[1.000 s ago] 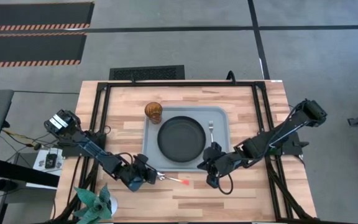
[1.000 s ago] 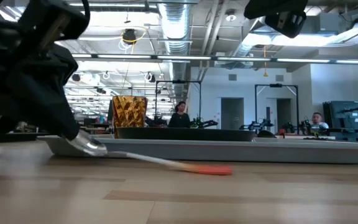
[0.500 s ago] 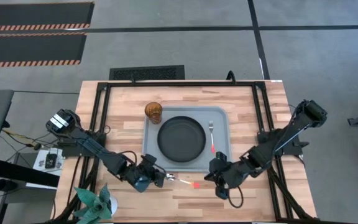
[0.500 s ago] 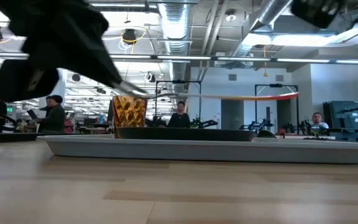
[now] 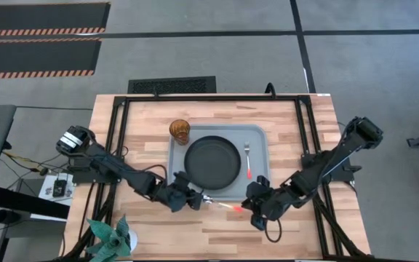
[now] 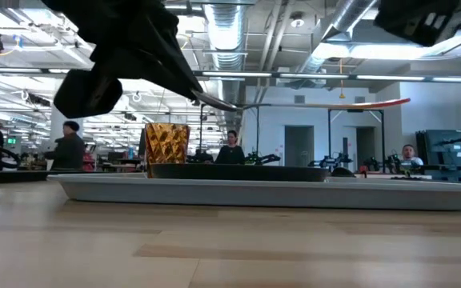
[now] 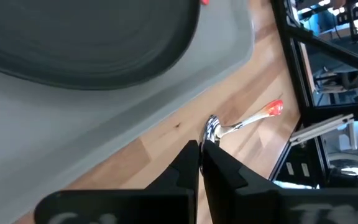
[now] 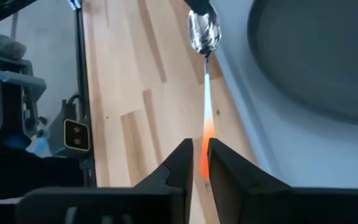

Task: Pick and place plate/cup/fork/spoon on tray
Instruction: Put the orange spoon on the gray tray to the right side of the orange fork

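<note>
Lifted higher, spoon [image 5: 222, 204] hangs pinched in left tool [image 5: 198, 199].

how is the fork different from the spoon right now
The fork lies flat in the tray, beside the plate; the spoon is off the tray, lifted clear above the table just in front of it. Nothing touches the fork; the left end effector pinches the spoon by its bowl end, and the right end effector is at its handle end. The fork's head is tined, the spoon's rounded. Both have silver metal heads and red-orange handles.
</note>
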